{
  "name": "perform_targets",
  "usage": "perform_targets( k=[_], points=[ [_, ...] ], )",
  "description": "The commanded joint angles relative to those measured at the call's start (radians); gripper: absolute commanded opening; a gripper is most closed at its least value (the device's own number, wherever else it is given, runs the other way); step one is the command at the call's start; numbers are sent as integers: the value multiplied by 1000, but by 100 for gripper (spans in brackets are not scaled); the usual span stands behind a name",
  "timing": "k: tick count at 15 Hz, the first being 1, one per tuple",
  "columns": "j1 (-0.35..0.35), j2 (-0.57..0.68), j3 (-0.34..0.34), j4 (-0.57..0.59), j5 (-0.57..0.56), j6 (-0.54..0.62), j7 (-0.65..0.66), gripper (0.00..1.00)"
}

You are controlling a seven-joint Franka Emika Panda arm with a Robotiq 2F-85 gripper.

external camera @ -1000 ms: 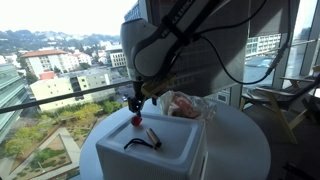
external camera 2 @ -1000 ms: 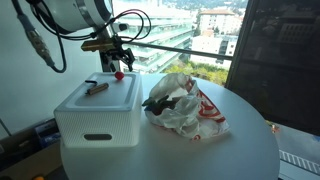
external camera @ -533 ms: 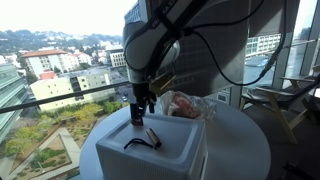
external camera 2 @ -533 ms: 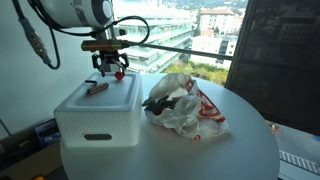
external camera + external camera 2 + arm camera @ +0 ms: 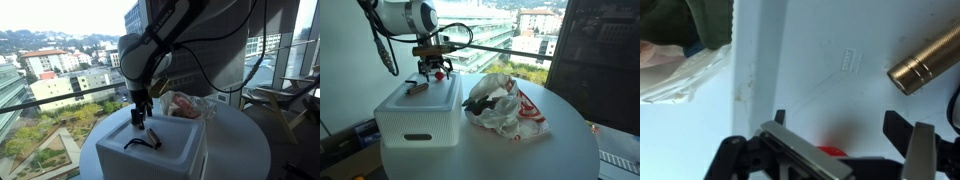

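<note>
My gripper hangs over the lid of a white box that stands on a round white table. In the wrist view the jaws are spread apart. A small red object lies on the lid between them, partly hidden by one finger. It shows as a red spot at the fingertips in an exterior view. A bronze metal cylinder lies on the lid beside the gripper, and it also shows in an exterior view.
A crumpled plastic bag with red print lies on the round table beside the box, and shows in both exterior views. Windows and a railing stand close behind the table. A dark panel stands at one side.
The gripper has moved down and slightly sideways over the lid, and its fingers now straddle the red object, which was visible below the fingertips a second ago.
</note>
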Motion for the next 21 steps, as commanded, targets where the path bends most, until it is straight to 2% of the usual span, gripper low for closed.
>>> perform_targets(
  k=[1,9,10,11,12,15,17,21],
  points=[
    [22,75,-13,118,-38,-47,-29,100],
    [39,145,-10,224,-67,-57,-72,100],
    [38,147,-7,228,-63,-58,-83,75],
    [38,149,-5,235,-56,-67,-87,74],
    [42,149,-9,234,-62,-67,-83,68],
    [56,137,-18,221,-74,-66,-52,42],
    [67,118,-27,201,-87,-52,-26,29],
    [79,57,-64,146,-126,-9,88,27]
  ],
)
